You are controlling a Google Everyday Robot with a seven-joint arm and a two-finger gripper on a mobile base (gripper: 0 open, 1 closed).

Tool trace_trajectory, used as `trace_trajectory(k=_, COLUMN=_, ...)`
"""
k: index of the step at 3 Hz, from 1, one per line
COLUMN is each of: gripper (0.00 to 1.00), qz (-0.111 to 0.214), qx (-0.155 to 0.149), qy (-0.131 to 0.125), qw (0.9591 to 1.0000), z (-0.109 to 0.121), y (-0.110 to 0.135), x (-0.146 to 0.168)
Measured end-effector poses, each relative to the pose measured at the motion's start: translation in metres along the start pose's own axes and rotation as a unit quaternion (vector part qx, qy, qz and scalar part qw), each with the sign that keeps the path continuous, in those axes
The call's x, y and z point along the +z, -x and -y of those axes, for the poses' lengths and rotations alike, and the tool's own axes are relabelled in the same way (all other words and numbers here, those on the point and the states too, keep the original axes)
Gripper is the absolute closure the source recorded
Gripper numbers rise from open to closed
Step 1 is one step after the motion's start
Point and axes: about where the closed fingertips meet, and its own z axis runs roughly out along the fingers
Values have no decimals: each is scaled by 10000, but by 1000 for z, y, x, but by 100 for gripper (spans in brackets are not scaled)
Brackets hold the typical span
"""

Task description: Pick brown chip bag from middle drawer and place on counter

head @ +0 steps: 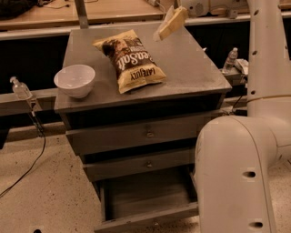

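Observation:
The brown chip bag (pixel 131 61) lies flat on the grey metal counter (pixel 191 68), near its middle, with the lettering face up. My gripper (pixel 169 23) hangs above the counter's back edge, up and to the right of the bag, not touching it. Its fingers stand apart with nothing between them. Below the counter, the upper two drawers (pixel 146 149) look pushed in. The lowest drawer (pixel 148 200) is pulled out and looks empty.
A white bowl (pixel 75 80) sits at the counter's front left. My pale arm and base (pixel 236 173) fill the right side, close to the open drawer. Small bottles stand at left (pixel 20 88) and right (pixel 231 58). Light wooden tabletops (pixel 113 9) run behind.

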Motion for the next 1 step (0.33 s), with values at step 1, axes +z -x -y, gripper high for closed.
trace_trajectory(k=1, gripper=0, qz=0, qx=0, qy=0, qw=10000, z=0, y=0, x=0)
